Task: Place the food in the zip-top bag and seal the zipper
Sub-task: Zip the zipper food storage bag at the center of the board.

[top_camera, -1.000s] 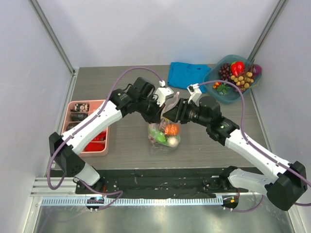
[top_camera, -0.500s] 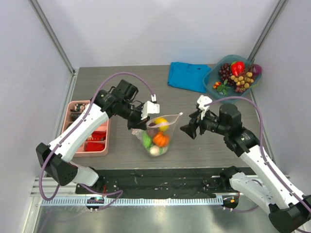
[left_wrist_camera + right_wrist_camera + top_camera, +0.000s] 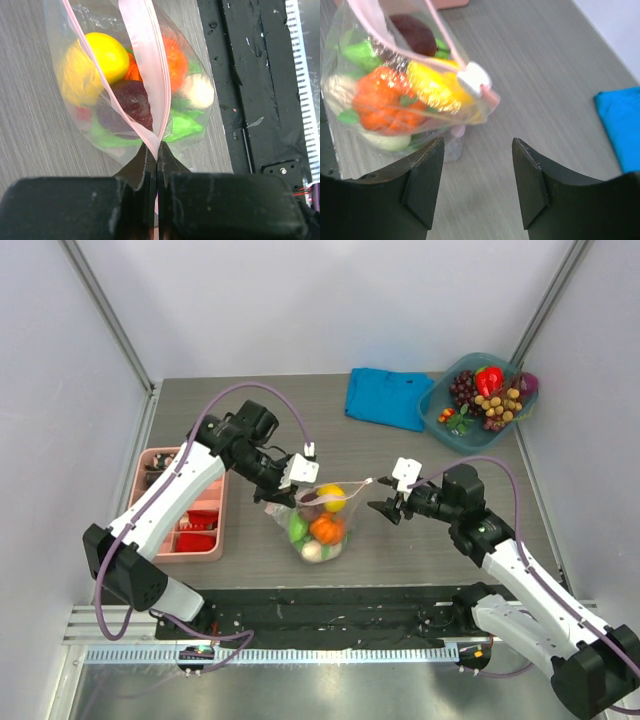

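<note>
Now the left gripper (image 3: 157,150) is clamped tight on one end of the zipper (image 3: 148,60), holding up the bag (image 3: 318,530) with the food (image 3: 325,527) inside, between both arms. The right gripper (image 3: 477,145) stands open just beside the zipper's white slider (image 3: 474,78), not touching it.

Bright, even light; glare on the zip-top bag (image 3: 92,20), right wrist view blurry

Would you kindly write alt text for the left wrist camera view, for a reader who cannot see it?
The left gripper is shut on the pink zipper of the clear zip-top bag, seen against the grey table. Inside the bag are a yellow fruit, an orange piece, a purple piece, green pieces and a beige piece.
</note>
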### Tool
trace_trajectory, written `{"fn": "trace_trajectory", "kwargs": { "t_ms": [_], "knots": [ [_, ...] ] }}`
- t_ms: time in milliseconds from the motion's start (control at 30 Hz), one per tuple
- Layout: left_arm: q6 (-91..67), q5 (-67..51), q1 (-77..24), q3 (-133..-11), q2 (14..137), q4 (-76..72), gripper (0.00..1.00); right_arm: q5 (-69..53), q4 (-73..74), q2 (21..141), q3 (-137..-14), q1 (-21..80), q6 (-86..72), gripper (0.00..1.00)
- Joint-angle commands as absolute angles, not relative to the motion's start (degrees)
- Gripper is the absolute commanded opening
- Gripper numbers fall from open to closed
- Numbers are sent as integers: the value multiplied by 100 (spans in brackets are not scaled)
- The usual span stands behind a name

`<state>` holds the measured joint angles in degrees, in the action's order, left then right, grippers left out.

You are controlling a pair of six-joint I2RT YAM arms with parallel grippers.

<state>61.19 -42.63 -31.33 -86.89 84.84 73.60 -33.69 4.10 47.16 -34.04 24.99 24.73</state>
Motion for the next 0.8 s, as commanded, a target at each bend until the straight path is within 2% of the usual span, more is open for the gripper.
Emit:
{"fn": "trace_trajectory", "kwargs": {
  "t_ms": [0,200,400,600,700,733,767],
  "knots": [
    [6899,-4500,-3129,-8789,8464,7558,0,-3665,-623,4816,-3472,2479,2812,61],
    [7014,-4456,-3129,-8798,8499,7576,0,-4191,-721,5089,-3787,2487,2479,59],
    [6979,-4395,-3120,-8728,8482,7515,0,-4438,-651,5168,-3981,2487,2224,41],
    [6987,-4412,-3120,-8675,8473,7436,0,-4658,-492,5063,-4104,2487,2162,43],
    [6979,-4412,-3120,-8754,8516,7471,0,-4580,-317,5159,-4183,2479,2285,28],
    [6979,-4403,-3120,-8771,8543,7506,0,-4562,-264,5185,-4192,2487,2285,14],
    [6926,-4395,-3120,-8780,8552,7488,0,-4553,-238,5194,-4210,2487,2285,4]
  ]
}}
